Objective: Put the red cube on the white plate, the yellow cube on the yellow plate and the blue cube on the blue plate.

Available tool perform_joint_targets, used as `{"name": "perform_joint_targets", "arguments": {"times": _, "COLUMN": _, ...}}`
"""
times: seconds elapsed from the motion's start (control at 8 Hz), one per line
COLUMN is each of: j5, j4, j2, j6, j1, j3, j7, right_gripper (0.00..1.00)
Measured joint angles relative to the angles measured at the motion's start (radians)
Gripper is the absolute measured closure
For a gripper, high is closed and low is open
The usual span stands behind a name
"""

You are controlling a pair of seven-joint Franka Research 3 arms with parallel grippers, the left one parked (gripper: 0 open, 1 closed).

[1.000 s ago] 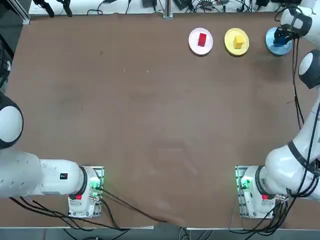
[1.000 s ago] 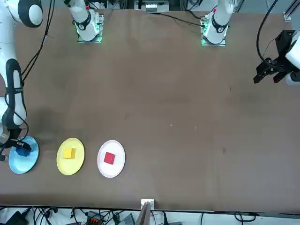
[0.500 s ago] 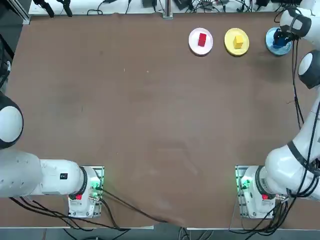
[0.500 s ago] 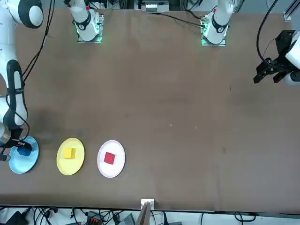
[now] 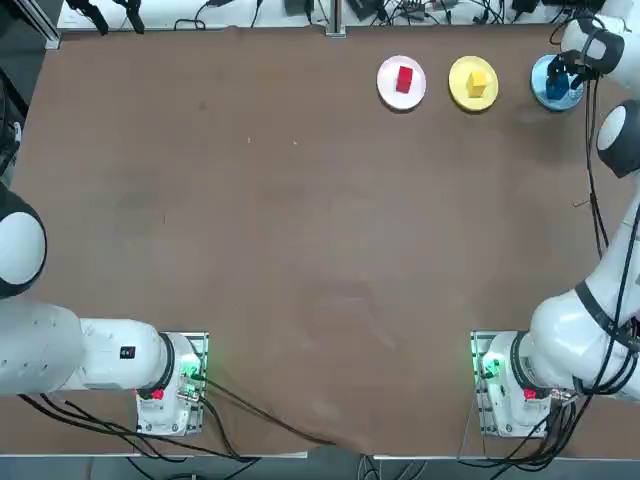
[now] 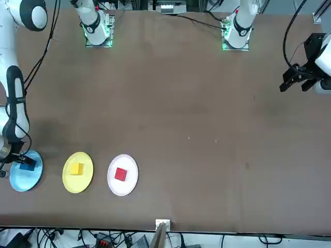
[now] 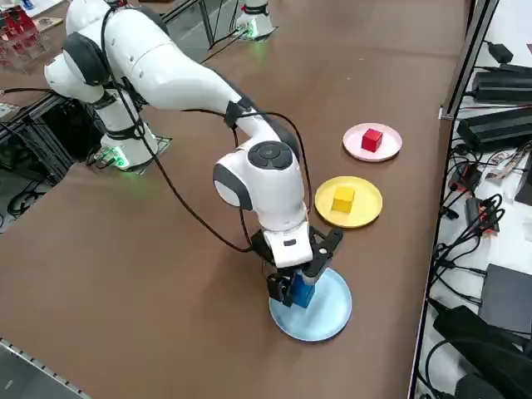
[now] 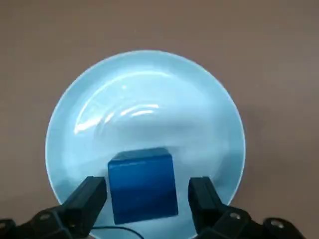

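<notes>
The blue cube [image 8: 143,184] rests on the blue plate [image 8: 149,99] at the far right corner of the table. My right gripper [image 8: 147,191] stands over it, open, with one finger [image 8: 92,191] on each side of the cube and a small gap showing. From the right side view, the gripper [image 7: 301,287] hangs low over the blue plate [image 7: 328,312]. The yellow cube [image 5: 477,80] lies on the yellow plate [image 5: 458,92]. The red cube [image 5: 404,78] lies on the white plate [image 5: 385,90].
The three plates form a row along the far edge, close to cables and equipment [image 7: 499,125] beyond the table. The brown tabletop [image 5: 300,220] stretches wide toward the arm bases.
My right wrist has shifted slightly toward the far edge above the blue plate. The cubes and plates stay where they were.
</notes>
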Motion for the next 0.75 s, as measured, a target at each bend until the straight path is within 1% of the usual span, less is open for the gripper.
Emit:
{"name": "perform_joint_targets", "arguments": {"times": 0.12, "j5": -0.002, "j4": 0.01, "j2": -0.019, "j6": 0.0, "j1": 0.001, "j3": 0.001, "j7": 0.0, "right_gripper": 0.0}}
{"name": "perform_joint_targets", "arguments": {"times": 0.25, "j5": -0.003, "j4": 0.019, "j2": -0.056, "j6": -0.028, "j1": 0.002, "j3": 0.001, "j7": -0.003, "right_gripper": 0.0}}
{"name": "perform_joint_targets", "arguments": {"times": 0.38, "j5": -0.003, "j4": 0.026, "j2": -0.111, "j6": -0.11, "j1": 0.005, "j3": 0.005, "j7": -0.005, "right_gripper": 0.0}}
{"name": "perform_joint_targets", "arguments": {"times": 0.5, "j5": -0.002, "j4": 0.03, "j2": -0.174, "j6": -0.225, "j1": 0.009, "j3": 0.012, "j7": -0.006, "right_gripper": 0.0}}
{"name": "perform_joint_targets", "arguments": {"times": 0.75, "j5": 0.004, "j4": 0.032, "j2": -0.302, "j6": -0.493, "j1": 0.041, "j3": 0.024, "j7": -0.006, "right_gripper": 0.0}}
